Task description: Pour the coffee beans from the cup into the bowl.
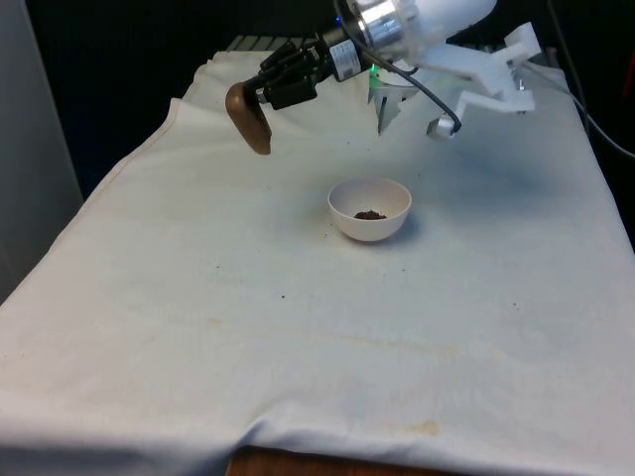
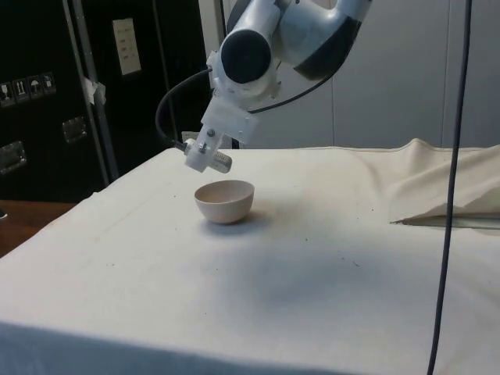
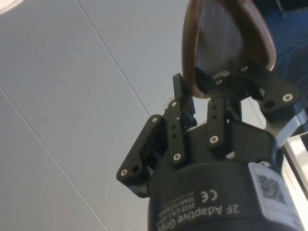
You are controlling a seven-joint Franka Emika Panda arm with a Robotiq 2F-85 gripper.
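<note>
Jaws clamped on the rim of the brown cup (image 1: 249, 117), one finger inside the mouth and one outside the wall, and the gripper (image 1: 266, 92) holds it up in the air, well above the desk (image 1: 198, 327). In the front view the cup hangs off the tip of the gripper, tipped over on its side, out towards the front view's left and clear of the white bowl (image 1: 369, 209), which sits on the cloth near the middle of the desk. Look into that bowl from the front and there is a small dark heap of coffee beans (image 1: 370, 214) lying at its bottom. Now the side view: the bowl (image 2: 225, 201) stands upright on the cloth with the arm's wrist end hanging above and just behind it, but from this angle its wall hides what lies inside, so the beans are the front camera's to report. The wrist view brings the grip up close: the cup (image 3: 226, 41) fills the space beyond the fingers (image 3: 216, 118), its brown rim pinched between them, and its inner wall looks pale grey and bare as far as the camera can see in. Whether a stray bean clings deeper inside, that I cannot tell. A fold of cloth rises on the desk at the side view's right.
</note>
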